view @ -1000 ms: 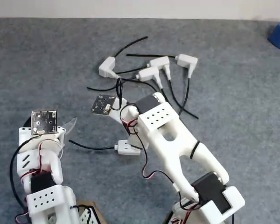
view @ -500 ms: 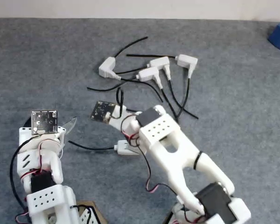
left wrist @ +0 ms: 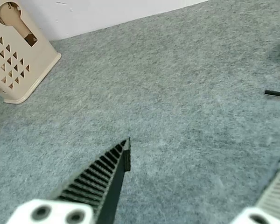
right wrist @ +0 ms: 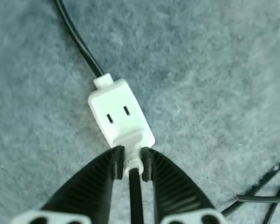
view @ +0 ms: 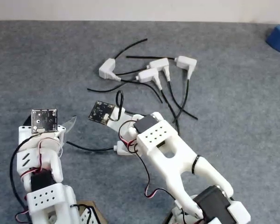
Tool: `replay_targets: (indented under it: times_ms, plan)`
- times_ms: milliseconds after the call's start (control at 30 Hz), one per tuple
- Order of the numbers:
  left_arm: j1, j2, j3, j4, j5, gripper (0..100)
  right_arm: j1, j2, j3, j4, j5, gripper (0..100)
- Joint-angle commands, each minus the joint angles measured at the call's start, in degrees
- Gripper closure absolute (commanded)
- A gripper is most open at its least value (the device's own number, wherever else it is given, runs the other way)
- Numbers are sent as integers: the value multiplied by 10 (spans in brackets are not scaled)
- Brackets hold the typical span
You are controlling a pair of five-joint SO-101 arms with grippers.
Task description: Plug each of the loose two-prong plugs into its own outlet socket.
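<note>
I count four white corded connectors (view: 107, 69) (view: 148, 74) (view: 159, 63) (view: 186, 60) far out, one outlet socket (right wrist: 119, 112) with two slots (right wrist: 109, 118), one plug (right wrist: 133, 161) at its end, two arms (view: 42, 186) (view: 172, 151), one beige basket (left wrist: 18, 60).

smooth plastic socket (right wrist: 119, 116), rough felt carpet (right wrist: 214, 70)

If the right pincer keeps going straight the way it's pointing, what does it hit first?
The socket. The right pincer is closed on the plug's neck, and the socket's white body lies directly ahead on the carpet, with nothing between.
</note>
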Motion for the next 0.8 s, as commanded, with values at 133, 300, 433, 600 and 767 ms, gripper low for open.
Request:
replay_targets:
  times_ms: [133, 300, 433, 600, 767]
  plan:
    - [-6, -7, -13, 3, 0, 553, 7, -7, -57, 60, -51, 769]
    - [-3, -7, -15, 3, 0, 553, 23, -37, -131, 146, -69, 670]
    - [-3, -7, -25, 4, 0, 553, 71, -60, -219, 194, -127, 670]
    - [-2, -7, -22, 4, 0, 553, 109, -64, -287, 240, -125, 670]
    - [15, -7, -22, 35, 0, 553, 128, -71, -306, 264, -129, 670]
